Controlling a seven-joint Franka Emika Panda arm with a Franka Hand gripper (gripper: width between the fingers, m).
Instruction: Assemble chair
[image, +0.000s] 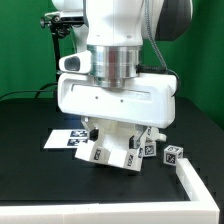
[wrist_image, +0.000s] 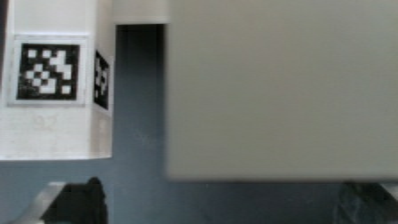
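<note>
- My gripper (image: 113, 138) hangs low over the middle of the black table (image: 30, 172), right above the main clump of chair pieces (image: 112, 153).
- Jaws are spread wide. In the wrist view one dark fingertip (wrist_image: 71, 203) sits clear of the parts with a gap beside it, so as far as I can see I'm not pinching anything.
- The chair is all chunky matte white plastic with small black-and-white square tags stuck on the faces.
- The clump under me shows a couple of tags on its near side. Its exact shape is mostly hidden by my own hand.
- Up close, a big flat panel (wrist_image: 276, 90) fills most of the wrist view. It's plain white with no tag on the face I can see.
- Just beside it, across a dark gap, stands a tagged piece (wrist_image: 50, 75).
- Two small tagged blocks (image: 150, 148) (image: 172, 155) sit loose on the table, off to the exterior view's right of the clump.
- The marker board (image: 62, 138) lies flat on the exterior view's left.
- The low white corner rail (image: 192, 180) is near-right.
</note>
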